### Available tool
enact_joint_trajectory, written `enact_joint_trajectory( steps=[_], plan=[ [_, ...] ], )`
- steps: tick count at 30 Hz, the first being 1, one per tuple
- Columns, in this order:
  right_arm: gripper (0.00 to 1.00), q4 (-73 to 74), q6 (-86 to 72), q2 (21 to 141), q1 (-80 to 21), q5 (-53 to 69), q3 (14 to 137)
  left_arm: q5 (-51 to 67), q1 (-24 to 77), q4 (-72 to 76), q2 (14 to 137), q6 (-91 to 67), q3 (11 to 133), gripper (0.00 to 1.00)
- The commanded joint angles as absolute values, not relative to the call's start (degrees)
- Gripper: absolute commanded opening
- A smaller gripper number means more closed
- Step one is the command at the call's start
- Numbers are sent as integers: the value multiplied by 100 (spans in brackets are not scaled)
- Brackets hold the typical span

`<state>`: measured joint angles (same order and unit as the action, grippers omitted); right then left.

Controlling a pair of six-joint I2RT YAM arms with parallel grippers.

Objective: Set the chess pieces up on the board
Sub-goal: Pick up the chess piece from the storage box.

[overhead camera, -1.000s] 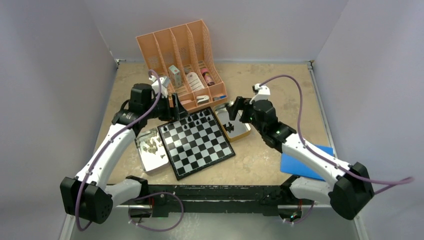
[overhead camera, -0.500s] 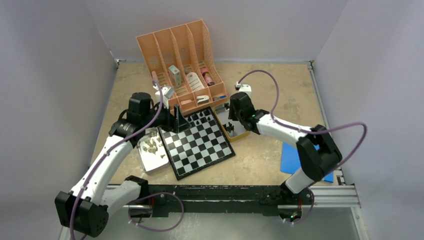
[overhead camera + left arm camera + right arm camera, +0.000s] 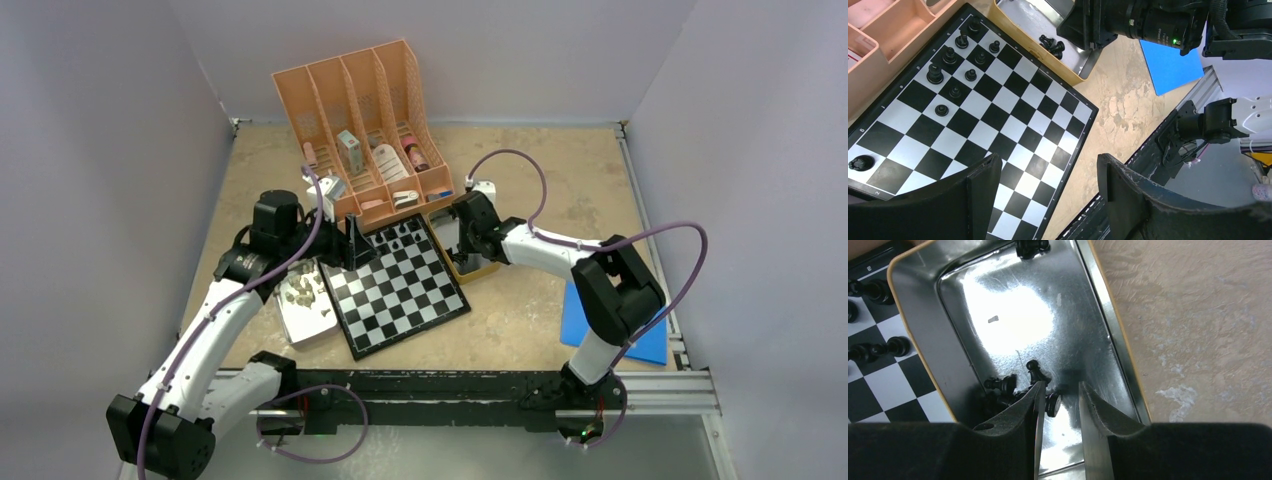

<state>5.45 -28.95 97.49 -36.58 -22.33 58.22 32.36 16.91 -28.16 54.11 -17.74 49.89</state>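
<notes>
chess pieces (image 3: 935, 74): tiny, black, upright; board (image 3: 998, 125): checkered, black-bordered

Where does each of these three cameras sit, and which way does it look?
Top: fixed above and behind, looking down on the flat black-and-white checkered chessboard; left arm and right arm show.
Left wrist: on the left arm, looking across the chessboard; its open left claw frames the bottom.
Right wrist: on the right arm, looking into the shiny yellow-rimmed metal tray; the right claw flanks a black chess piece.
Shared: both wrist views show tray and chessboard.
</notes>
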Motion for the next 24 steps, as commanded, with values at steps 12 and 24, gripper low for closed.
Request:
enact_joint_trajectory(
  steps=[12,24],
  plan=[
    [31,385,-2949,9978,-3639,-1766,5734,3267,1705,-2648,5370,-1626,4964,70],
    [21,354,-3088,10014,-3639,-1775,5652,3228,1705,-2680,5442,-1625,4975,70]
  ],
)
